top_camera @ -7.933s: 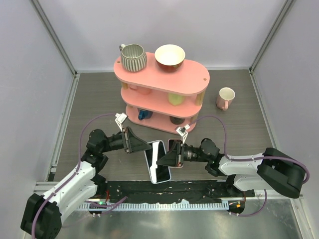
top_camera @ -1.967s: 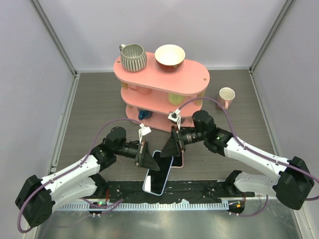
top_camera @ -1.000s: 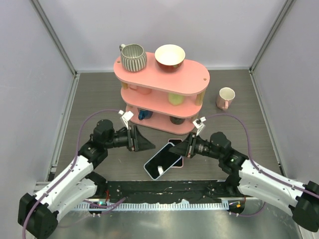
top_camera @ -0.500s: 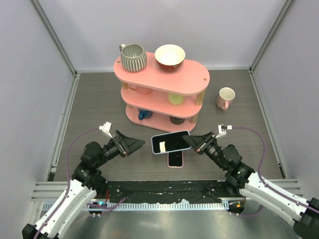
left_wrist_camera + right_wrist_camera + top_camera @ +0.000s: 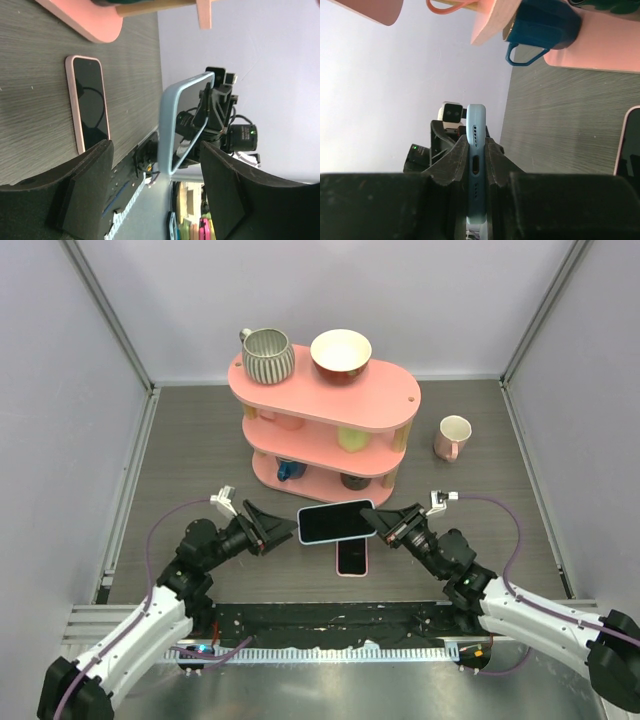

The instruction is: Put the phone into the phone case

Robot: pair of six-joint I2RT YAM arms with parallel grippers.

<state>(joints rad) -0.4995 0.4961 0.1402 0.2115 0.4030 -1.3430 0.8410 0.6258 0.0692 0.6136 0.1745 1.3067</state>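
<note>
My right gripper (image 5: 380, 523) is shut on the right end of a light blue phone case (image 5: 335, 521) and holds it level above the table, its dark face up. In the right wrist view the fingers clamp both flat sides of the case (image 5: 476, 131), port edge toward the camera. The phone (image 5: 352, 557), dark screen with a pink rim, lies flat on the table just below the case, also seen in the left wrist view (image 5: 89, 110). My left gripper (image 5: 284, 528) is open, its tips just short of the case's left end (image 5: 167, 125).
A pink three-tier shelf (image 5: 395, 390) stands behind, carrying a grey mug (image 5: 267, 353) and a bowl (image 5: 341, 352); a blue mug (image 5: 542, 22) sits on its lowest tier. A pink-and-white mug (image 5: 453, 436) stands at the right. Walls close in on both sides.
The right gripper turned the case from slanted to level, a little farther back. The left gripper drew away to the left, then came back toward the case's left end.
</note>
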